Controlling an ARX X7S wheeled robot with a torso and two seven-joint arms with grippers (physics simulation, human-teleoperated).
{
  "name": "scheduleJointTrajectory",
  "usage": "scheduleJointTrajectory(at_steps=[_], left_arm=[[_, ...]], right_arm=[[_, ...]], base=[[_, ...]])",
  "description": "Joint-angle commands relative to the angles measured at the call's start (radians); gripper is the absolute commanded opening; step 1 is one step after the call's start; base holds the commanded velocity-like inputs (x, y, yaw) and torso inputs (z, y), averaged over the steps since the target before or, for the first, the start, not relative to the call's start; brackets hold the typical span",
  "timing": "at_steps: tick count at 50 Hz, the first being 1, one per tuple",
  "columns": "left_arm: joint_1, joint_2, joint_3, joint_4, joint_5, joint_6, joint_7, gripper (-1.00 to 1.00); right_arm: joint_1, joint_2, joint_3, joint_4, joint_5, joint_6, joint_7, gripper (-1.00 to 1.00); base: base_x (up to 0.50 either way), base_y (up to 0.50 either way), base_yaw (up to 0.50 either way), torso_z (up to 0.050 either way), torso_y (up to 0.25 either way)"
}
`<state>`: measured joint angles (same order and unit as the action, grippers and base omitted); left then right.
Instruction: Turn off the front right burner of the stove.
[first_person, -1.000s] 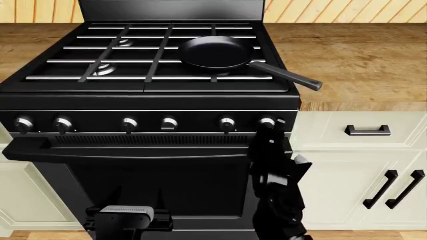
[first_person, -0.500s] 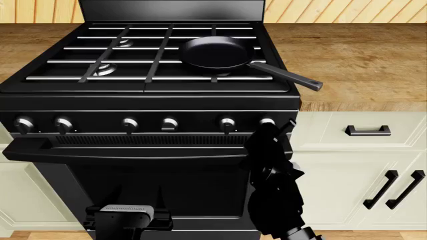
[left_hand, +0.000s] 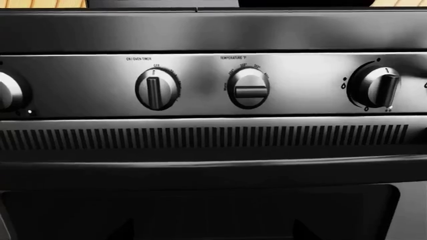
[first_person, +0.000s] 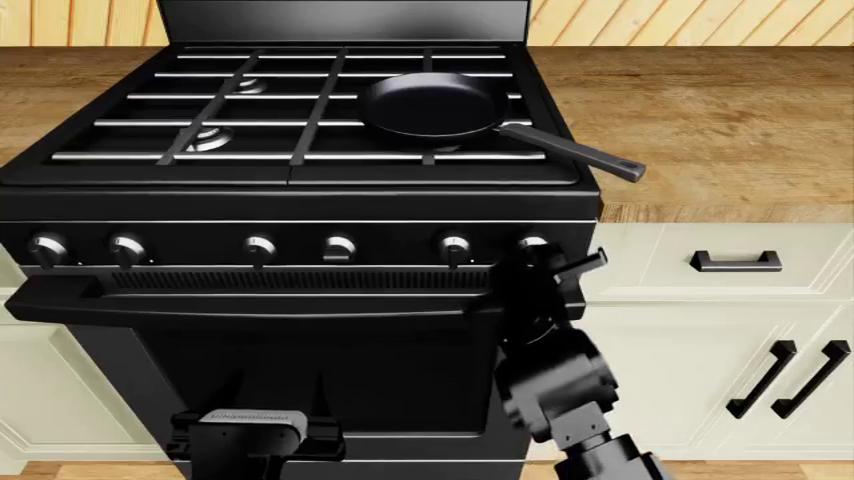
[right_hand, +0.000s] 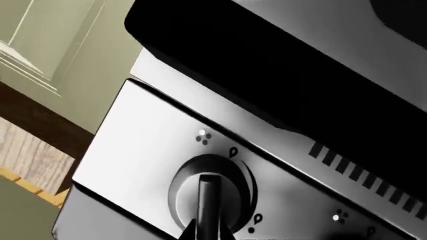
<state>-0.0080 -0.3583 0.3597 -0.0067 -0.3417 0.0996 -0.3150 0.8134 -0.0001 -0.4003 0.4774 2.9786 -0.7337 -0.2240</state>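
Note:
The black stove (first_person: 307, 205) fills the head view, with a row of silver-faced knobs along its front. The front right burner is hidden under a black frying pan (first_person: 427, 105) on the right grates. My right gripper (first_person: 539, 256) is at the rightmost knob (first_person: 533, 241). In the right wrist view its fingertips (right_hand: 189, 233) press on both sides of that knob's (right_hand: 210, 187) ridge, shut on it. My left gripper (first_person: 254, 438) hangs low in front of the oven door, open and empty; its wrist view shows three middle knobs, such as one (left_hand: 248, 88).
The pan's handle (first_person: 574, 153) juts out over the stove's front right corner. The oven door's bar handle (first_person: 254, 300) runs under the knobs. Cream cabinets with black handles (first_person: 767, 378) stand at right under a wooden countertop (first_person: 721, 120).
My right gripper has twisted at the rightmost knob; one part of it now sticks out to the right and the forearm has swung lower right. The left arm has not moved.

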Motion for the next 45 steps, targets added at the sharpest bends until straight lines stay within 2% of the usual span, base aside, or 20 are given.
scheduleJointTrajectory(at_steps=[1, 11, 12, 13, 25, 26, 28, 29, 30, 31, 34, 45], left_arm=[[0.002, -0.002, 0.0, 0.002, -0.002, 0.003, -0.003, 1.0], [0.002, -0.003, 0.002, 0.001, -0.003, 0.004, -0.005, 1.0], [-0.005, -0.003, 0.002, -0.006, -0.005, 0.002, -0.001, 1.0], [-0.005, -0.003, 0.002, -0.006, -0.005, 0.002, -0.001, 1.0], [-0.004, -0.008, -0.001, -0.006, -0.015, 0.005, 0.001, 1.0], [-0.003, -0.008, -0.002, -0.004, -0.017, 0.004, 0.0, 1.0], [-0.003, -0.008, -0.002, -0.005, -0.018, 0.006, 0.002, 1.0], [-0.002, -0.008, -0.001, -0.005, -0.018, 0.006, 0.001, 1.0], [-0.002, -0.008, -0.001, -0.005, -0.018, 0.006, 0.001, 1.0], [-0.001, -0.008, -0.003, -0.005, -0.02, 0.008, 0.0, 1.0], [-0.001, -0.01, -0.004, -0.004, -0.024, 0.007, 0.001, 1.0], [0.0, -0.008, -0.001, -0.011, -0.024, 0.012, 0.001, 1.0]], right_arm=[[0.114, 0.0, 0.048, 0.139, 0.163, -0.03, -0.028, -1.0], [0.113, 0.0, 0.048, 0.135, 0.163, -0.032, -0.028, -1.0], [0.116, 0.0, 0.198, 0.071, 0.163, -0.124, 0.122, -1.0], [0.117, 0.0, 0.281, 0.068, 0.163, -0.13, 0.153, -1.0], [0.162, 0.0, 0.397, 0.135, 0.163, -0.156, 0.274, -1.0], [0.169, 0.0, 0.405, 0.155, 0.163, -0.147, 0.284, -1.0], [0.258, 0.0, 0.461, 0.366, 0.163, -0.054, 0.304, -1.0], [0.408, 0.0, 0.48, 0.516, 0.163, 0.096, 0.294, -1.0], [0.437, 0.0, 0.482, 0.666, 0.163, 0.219, 0.3, -1.0], [0.442, 0.0, 0.516, 0.816, 0.163, 0.194, 0.305, -1.0], [0.446, 0.0, 0.548, 0.831, 0.163, 0.171, 0.314, -1.0], [0.44, 0.0, 0.53, 0.831, 0.163, 0.184, 0.328, -1.0]], base=[[0.04, 0.0, 0.0, 0.0, 0.0], [0.03, 0.0, 0.01, -0.003, 0.0], [0.03, 0.0, 0.0, 0.0, 0.0], [0.03, 0.0, 0.0, 0.0, 0.0], [0.03, 0.0, 0.01, -0.003, 0.0], [0.03, 0.0, 0.0, -0.01, 0.0], [0.03, 0.0, 0.01, 0.0, 0.0], [0.03, 0.0, 0.0, 0.0, 0.0], [0.03, 0.0, 0.02, -0.01, 0.0], [0.03, 0.0, 0.0, 0.0, 0.0], [0.11, 0.0, 0.03, -0.012, 0.0], [0.12, 0.0, 0.06, -0.014, 0.0]])
